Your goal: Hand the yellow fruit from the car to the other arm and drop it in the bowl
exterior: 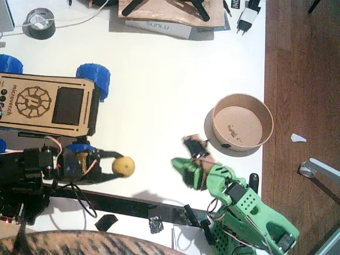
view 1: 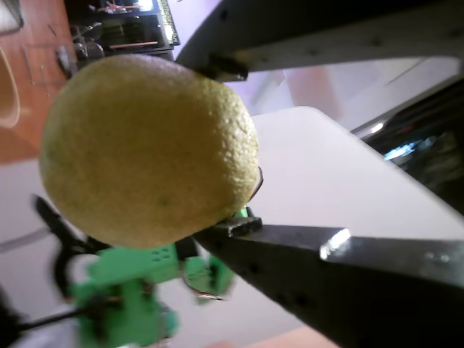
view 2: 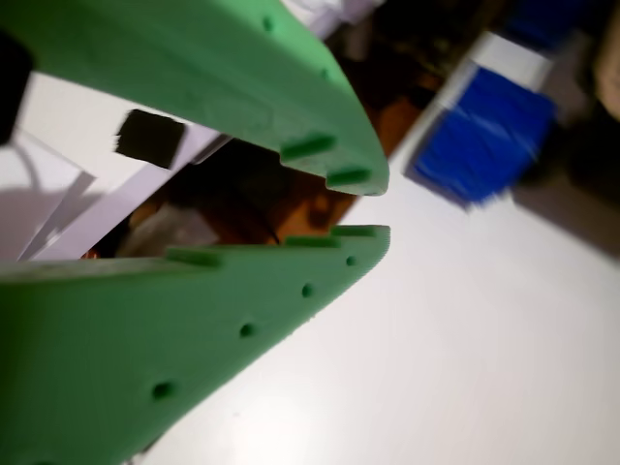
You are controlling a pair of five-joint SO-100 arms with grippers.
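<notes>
The black left arm's claw (exterior: 118,166) pinches the yellow fruit (exterior: 123,166) between its two dark fingers, holding it out over the white tabletop (exterior: 159,85) to the right of the car (exterior: 48,104) and clear of the car's plywood deck. In a wrist view the fruit (view 1: 148,148) fills most of the picture, gripped above and below by the black fingers (view 1: 304,254), with the green arm (view 1: 127,301) blurred beyond it. The other arm (exterior: 241,207), bright green, stands at the lower right with its claw (exterior: 186,170) pointing left toward the fruit, a stretch of bare tabletop between them. In a wrist view its green tips (view 2: 373,208) sit close with only a narrow slit between them, pressed nearly together and holding nothing; a blue wheel (view 2: 484,145) shows blurred beyond. The bowl (exterior: 243,122) rests near the tabletop's right edge, up and right of the green claw, with nothing in it.
</notes>
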